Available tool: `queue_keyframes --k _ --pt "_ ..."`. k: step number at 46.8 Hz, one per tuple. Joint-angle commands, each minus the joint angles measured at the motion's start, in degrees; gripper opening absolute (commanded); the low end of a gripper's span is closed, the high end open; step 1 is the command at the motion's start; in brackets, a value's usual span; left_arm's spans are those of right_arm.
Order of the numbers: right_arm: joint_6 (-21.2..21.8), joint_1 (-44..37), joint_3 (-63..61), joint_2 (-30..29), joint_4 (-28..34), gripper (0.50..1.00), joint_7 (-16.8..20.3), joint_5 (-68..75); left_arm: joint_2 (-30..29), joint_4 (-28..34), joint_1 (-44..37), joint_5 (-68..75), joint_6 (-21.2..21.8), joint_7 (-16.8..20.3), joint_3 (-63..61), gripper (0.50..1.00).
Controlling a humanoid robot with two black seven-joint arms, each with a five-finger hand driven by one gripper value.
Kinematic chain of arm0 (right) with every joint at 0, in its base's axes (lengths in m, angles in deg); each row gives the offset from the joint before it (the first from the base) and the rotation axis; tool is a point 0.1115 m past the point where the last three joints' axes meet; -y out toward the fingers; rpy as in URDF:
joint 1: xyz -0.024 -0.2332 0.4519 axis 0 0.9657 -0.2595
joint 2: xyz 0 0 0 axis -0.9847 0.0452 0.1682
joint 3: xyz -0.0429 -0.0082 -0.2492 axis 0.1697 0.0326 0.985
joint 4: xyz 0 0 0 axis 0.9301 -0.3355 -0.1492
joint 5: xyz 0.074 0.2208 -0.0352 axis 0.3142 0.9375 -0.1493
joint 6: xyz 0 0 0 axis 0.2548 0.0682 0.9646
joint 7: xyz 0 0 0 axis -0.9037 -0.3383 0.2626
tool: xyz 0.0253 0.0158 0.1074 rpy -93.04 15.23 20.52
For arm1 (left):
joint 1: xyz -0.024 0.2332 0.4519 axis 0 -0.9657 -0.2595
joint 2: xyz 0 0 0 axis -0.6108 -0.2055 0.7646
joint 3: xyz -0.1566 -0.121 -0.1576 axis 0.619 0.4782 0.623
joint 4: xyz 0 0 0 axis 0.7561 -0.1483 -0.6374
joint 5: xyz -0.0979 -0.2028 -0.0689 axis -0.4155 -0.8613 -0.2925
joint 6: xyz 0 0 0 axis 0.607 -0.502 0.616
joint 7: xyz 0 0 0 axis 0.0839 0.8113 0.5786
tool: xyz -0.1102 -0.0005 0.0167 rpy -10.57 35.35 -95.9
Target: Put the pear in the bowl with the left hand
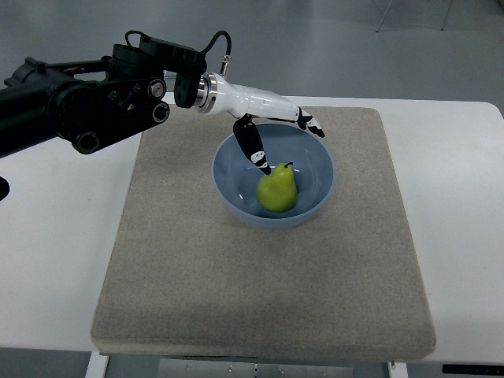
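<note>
Currently, step in hand: release and withdrawal; the placing itself looks done, judged from how things lie.
Landmark: bowl (228, 185), blue, set on a grey mat (173, 276) that covers most of the white worktop (55, 236).
Pear: pear (278, 190), green, stands inside the bowl on its floor, stem end up and tipped slightly toward the bowl's far rim.
Left hand: left hand (272, 118) reaches over the bowl's far rim from the far-left side.
Fingers: apart and clamped on nothing; one of the fingers (253, 146) points down into the bowl, its tip just beside the pear's stem; contact there cannot be confirmed. The other fingers extend past the bowl's far rim.
Right hand: not in view.
Next move: lift the left hand straight up, clear of the bowl's rim, then draw it back to the left.
Caution: the downward finger sits close to the stem; a sideways exit could topple the pear or drag the bowl across the mat.
</note>
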State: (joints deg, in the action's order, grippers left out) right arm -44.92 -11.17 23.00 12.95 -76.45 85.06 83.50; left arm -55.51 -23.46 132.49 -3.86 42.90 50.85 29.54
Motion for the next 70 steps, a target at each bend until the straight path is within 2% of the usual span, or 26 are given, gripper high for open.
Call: queue_keyframes --k 1,9,27,33,44,48,53,61,70 --pt "0.01 0.00 0.00 0.00 0.00 0.924 0.00 -0.08 -0.20 0.09 0.02 -0.09 -0.16 -0.07 1.79 0.943" --pt "0.01 0.00 0.00 0.00 0.00 0.924 0.00 -0.08 -0.90 2.28 0.11 -0.26 0.28 -0.16 2.50 0.945" --pt "0.01 0.00 0.00 0.00 0.00 0.924 0.00 0.01 -2.57 15.02 -0.51 -0.52 0.63 -0.25 7.50 0.945" --pt "0.01 0.00 0.00 0.00 0.00 0.924 0.00 0.01 -1.96 20.38 -1.21 -3.68 4.14 -0.16 8.12 0.949" --pt "0.01 0.00 0.00 0.00 0.00 0.924 0.00 0.01 -1.60 23.99 -3.58 -10.45 9.24 -0.43 7.95 0.964" --pt "0.01 0.00 0.00 0.00 0.00 0.924 0.00 0.01 0.06 26.18 -5.25 -13.79 11.61 -0.43 7.86 0.988" --pt "0.01 0.00 0.00 0.00 0.00 0.924 0.00 0.01 1.91 29.70 -6.83 -18.71 14.51 -0.43 7.86 0.990" --pt "0.01 0.00 0.00 0.00 0.00 0.924 0.00 0.01 4.72 33.57 -8.85 -24.34 17.33 -0.51 8.03 0.990" --pt "0.01 0.00 0.00 0.00 0.00 0.924 0.00 0.01 7.80 38.40 -10.79 -33.47 17.86 -1.04 8.04 0.990"
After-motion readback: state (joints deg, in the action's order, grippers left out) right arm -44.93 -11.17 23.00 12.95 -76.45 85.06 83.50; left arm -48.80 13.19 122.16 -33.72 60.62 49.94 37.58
